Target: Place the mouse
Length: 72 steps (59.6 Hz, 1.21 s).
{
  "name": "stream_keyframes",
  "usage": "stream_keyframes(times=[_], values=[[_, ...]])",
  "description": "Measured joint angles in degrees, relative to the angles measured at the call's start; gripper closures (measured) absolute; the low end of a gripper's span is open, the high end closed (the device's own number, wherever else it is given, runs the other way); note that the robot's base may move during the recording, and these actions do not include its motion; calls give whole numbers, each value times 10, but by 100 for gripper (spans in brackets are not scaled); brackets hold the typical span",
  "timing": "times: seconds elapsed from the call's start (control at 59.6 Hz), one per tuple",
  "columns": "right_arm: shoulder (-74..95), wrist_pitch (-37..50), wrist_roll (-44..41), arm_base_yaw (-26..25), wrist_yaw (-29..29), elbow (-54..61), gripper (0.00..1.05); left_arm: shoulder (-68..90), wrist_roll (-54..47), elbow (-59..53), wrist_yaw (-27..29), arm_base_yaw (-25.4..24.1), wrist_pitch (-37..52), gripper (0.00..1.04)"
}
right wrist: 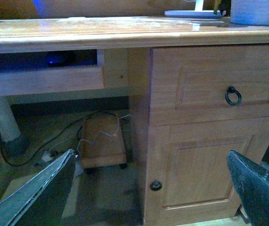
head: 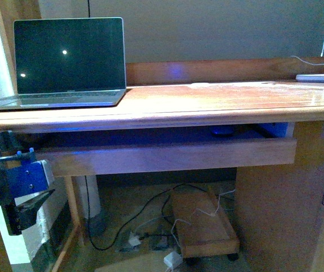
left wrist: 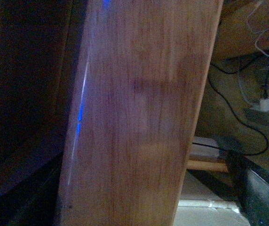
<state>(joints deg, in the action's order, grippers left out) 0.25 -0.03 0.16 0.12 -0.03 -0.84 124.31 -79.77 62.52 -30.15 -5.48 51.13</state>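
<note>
The mouse (head: 222, 131) is a small dark rounded shape lying in the tray (head: 167, 156) under the desk top, towards its right end. It also shows in the right wrist view (right wrist: 59, 58), lit blue. My left gripper (head: 26, 208) is open and empty, low at the left, at the tray's left end. Its wrist view is filled by a wooden board (left wrist: 139, 117) close up, with one dark finger (left wrist: 261, 197) beside it. My right gripper (right wrist: 148, 197) is open and empty, facing the cabinet, right of the mouse. It is out of the front view.
An open laptop (head: 65, 62) stands at the desk's left. A small flat white oval (head: 200, 85) and a white base (head: 320, 77) lie further right. Under the desk are a wheeled wooden stand (head: 204, 226) and cables (head: 133, 235). A drawer with ring pull (right wrist: 233, 95) and cabinet door (right wrist: 205, 169) are on the right.
</note>
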Motion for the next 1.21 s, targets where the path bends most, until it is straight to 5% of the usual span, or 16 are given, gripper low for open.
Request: stream_keyframes(times=[0.336,0.621,0.805,0.99,1.074,1.208], values=[[0,0,0,0,0,0,8,-151,50,-38,-68,2,-384,8],[0,0,0,0,0,0,8,-297,135,-175,-194,27,-472,8],[0,0,0,0,0,0,8,-378,390,-267,-223,69,-332,8],[0,0,0,0,0,0,8,-464,728,-310,-78,107,-195,8],[0,0,0,0,0,0,8,-539,874,-341,47,120,-219,8],[0,0,0,0,0,0,8,-653,929,-393,165,144,-298,8]])
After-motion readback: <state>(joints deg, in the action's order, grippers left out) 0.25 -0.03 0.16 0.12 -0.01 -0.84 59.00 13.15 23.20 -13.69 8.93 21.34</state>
